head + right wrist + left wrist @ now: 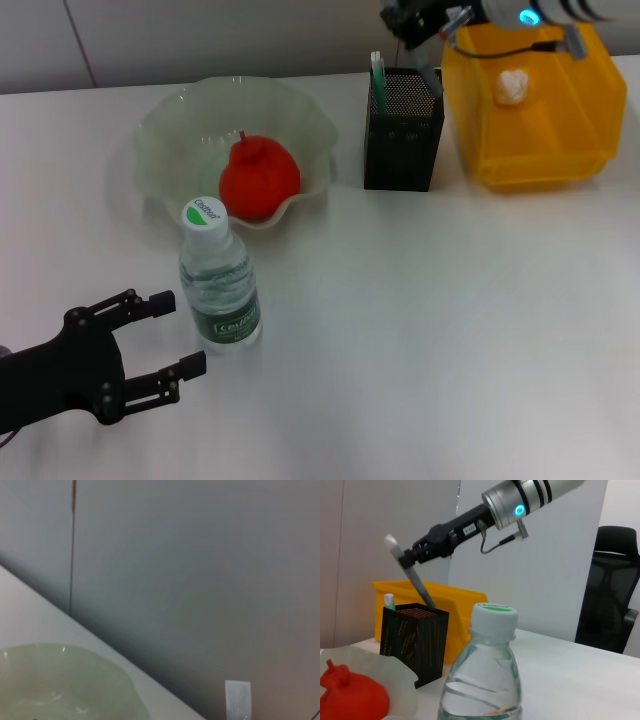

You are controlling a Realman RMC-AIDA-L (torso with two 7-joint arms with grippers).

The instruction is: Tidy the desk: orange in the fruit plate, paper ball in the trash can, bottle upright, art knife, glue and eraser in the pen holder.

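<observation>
Spread wide and gripping nothing, the left gripper [172, 345] sits low at the near left of the white desk [450, 330], its two black fingers [150, 302] pointing toward the water bottle [220, 290], just short of it. That bottle stands upright, clear plastic with ribbed sides, a green-and-white label around its middle and a white cap [204, 212] carrying a green mark.

At the far side of the desk, the right gripper [410, 557] hangs above the pen holder [402, 130], closed on the art knife [412, 575]. The knife is a slim grey tool with a pale upper end, held tilted, its lower tip dipping inside the holder's rim. The pen holder is a square black mesh box; a green-and-white stick [377, 72] already stands in its far-left corner, though whether that is the glue I cannot tell.

A translucent pale-green fruit plate [180, 130] with a wavy rim lies behind the bottle. In it rests the orange [259, 178], bright red-orange with a small stem on top.

To the right of the pen holder and close beside it sits the yellow plastic trash can [540, 150], with the crumpled white paper ball [513, 86] lying inside.

The right wrist view shows only part of the fruit plate's edge, a strip of desk, a grey wall [200, 580] and the knife's pale upper end.
</observation>
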